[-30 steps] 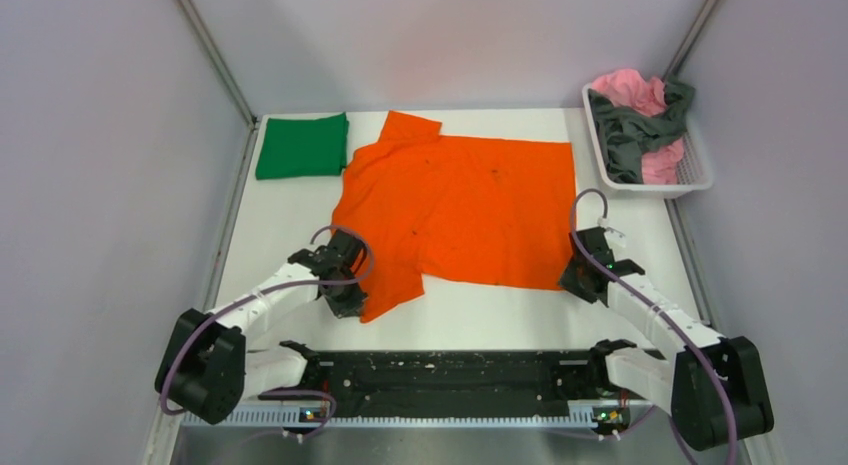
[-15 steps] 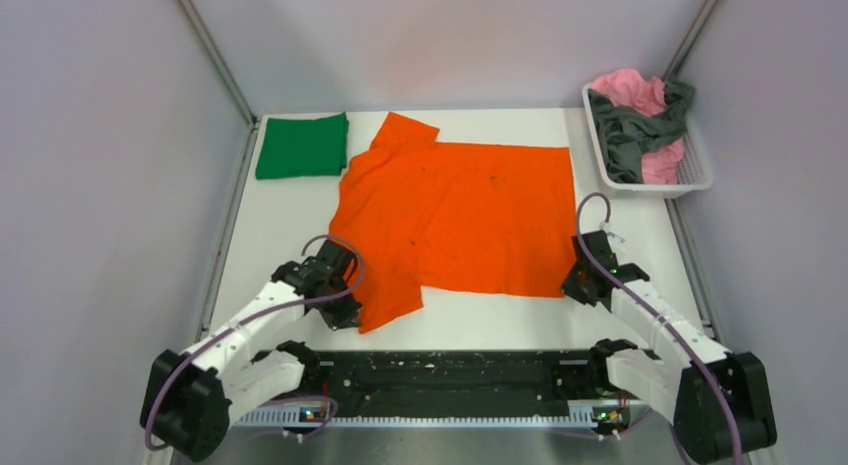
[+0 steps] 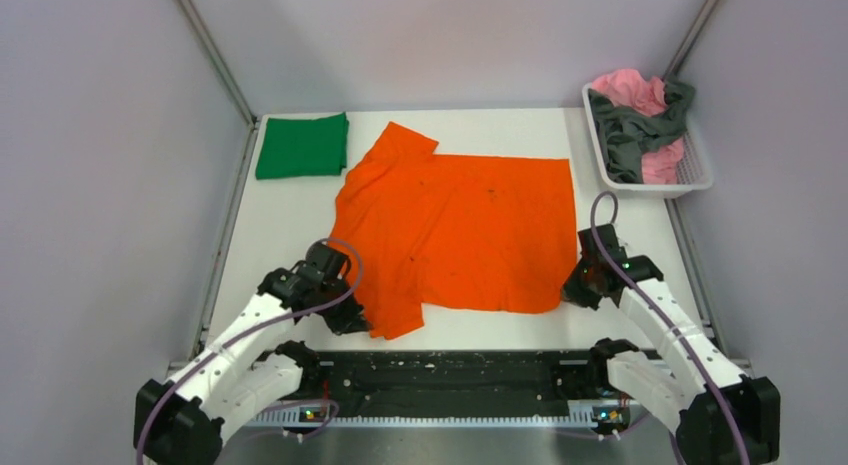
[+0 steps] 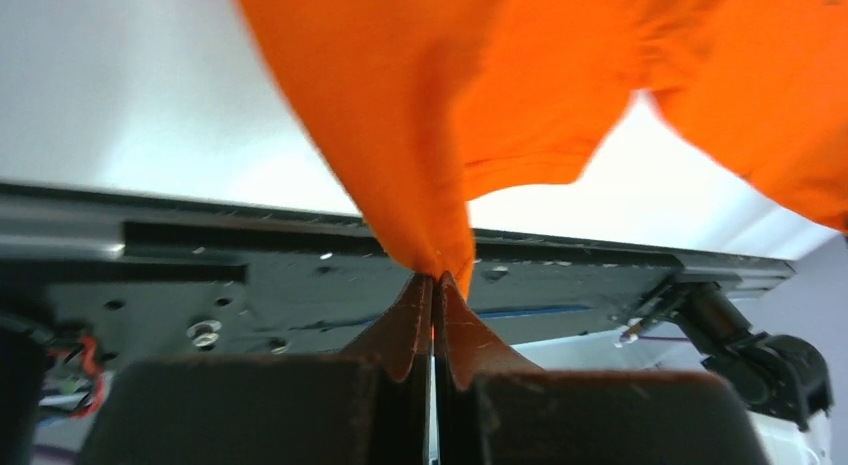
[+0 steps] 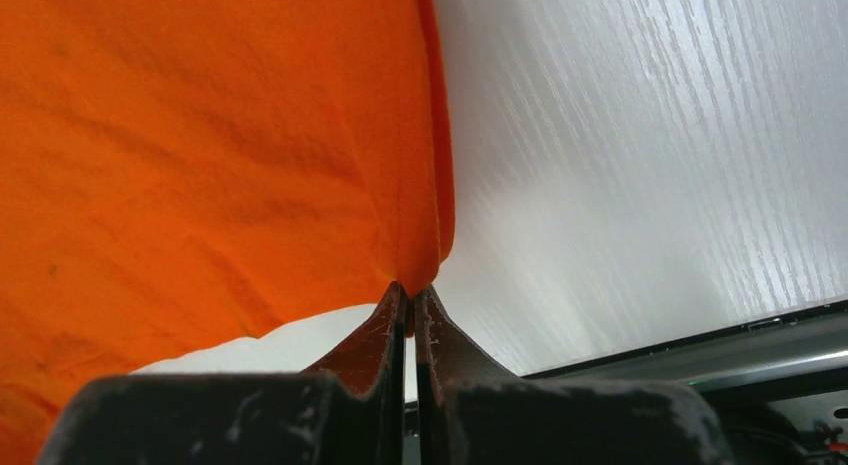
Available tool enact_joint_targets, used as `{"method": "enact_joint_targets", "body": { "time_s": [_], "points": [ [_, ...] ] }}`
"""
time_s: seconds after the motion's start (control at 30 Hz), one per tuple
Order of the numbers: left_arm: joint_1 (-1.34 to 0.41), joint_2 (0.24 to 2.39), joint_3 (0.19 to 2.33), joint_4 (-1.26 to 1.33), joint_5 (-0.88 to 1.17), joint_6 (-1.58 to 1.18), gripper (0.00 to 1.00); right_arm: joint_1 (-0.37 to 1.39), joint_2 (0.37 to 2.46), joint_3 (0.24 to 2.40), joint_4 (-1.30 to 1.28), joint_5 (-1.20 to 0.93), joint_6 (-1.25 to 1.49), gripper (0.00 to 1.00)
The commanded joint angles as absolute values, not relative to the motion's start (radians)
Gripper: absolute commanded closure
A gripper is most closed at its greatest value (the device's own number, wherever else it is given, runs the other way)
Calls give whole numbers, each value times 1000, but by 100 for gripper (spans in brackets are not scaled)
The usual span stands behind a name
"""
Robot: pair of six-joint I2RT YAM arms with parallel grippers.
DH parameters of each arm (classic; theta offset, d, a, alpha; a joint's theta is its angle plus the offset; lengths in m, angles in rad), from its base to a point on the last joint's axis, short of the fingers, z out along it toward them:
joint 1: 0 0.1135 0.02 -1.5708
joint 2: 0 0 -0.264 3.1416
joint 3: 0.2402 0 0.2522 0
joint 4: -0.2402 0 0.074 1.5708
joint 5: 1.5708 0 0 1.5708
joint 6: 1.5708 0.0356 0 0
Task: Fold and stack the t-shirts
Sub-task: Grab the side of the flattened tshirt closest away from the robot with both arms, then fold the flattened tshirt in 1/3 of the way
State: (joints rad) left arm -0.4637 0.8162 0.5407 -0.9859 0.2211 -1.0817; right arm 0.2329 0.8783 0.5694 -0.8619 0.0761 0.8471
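A bright orange t-shirt [image 3: 460,230] lies spread over the middle of the table. My left gripper [image 3: 355,320] is shut on its near left sleeve corner, and the cloth [image 4: 420,145] hangs from the pinched tips [image 4: 435,277]. At the shirt's near right corner my right gripper [image 3: 575,293] is shut on the hem, and the orange fabric [image 5: 200,155] hangs from its tips [image 5: 408,288]. A folded green t-shirt [image 3: 302,145] rests at the far left. Pink [image 3: 625,90] and dark grey [image 3: 630,135] t-shirts are bundled in the basket.
The white plastic basket [image 3: 700,170] stands at the far right corner. A black rail [image 3: 450,370] with the arm bases runs along the near edge. Grey walls close in the table on the left, back and right.
The right gripper has shut on the shirt's near right corner. Both arms have drawn back toward the near edge, dragging the orange shirt with them.
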Motion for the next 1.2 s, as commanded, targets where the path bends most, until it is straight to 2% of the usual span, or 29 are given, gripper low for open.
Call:
{"method": "enact_joint_targets", "body": {
  "time_s": [0.0,0.23,0.4,0.6,1.1,1.17],
  "points": [
    [-466,974,693,-756,259,-972,100,235,952,669,-788,87,753,100],
    [-435,1284,1004,-718,153,-837,100,178,1122,797,-694,22,655,100],
    [-283,1407,1103,-602,208,-826,100,88,1208,881,-669,5,597,100],
    [-220,1543,1293,-605,210,-758,100,37,1296,992,-669,18,540,100],
    [-155,1783,1507,-572,174,-637,100,5,1542,1133,-619,41,513,100],
    [-152,1829,1557,-577,150,-621,99,5,1583,1156,-612,59,510,93]
  ]
}}
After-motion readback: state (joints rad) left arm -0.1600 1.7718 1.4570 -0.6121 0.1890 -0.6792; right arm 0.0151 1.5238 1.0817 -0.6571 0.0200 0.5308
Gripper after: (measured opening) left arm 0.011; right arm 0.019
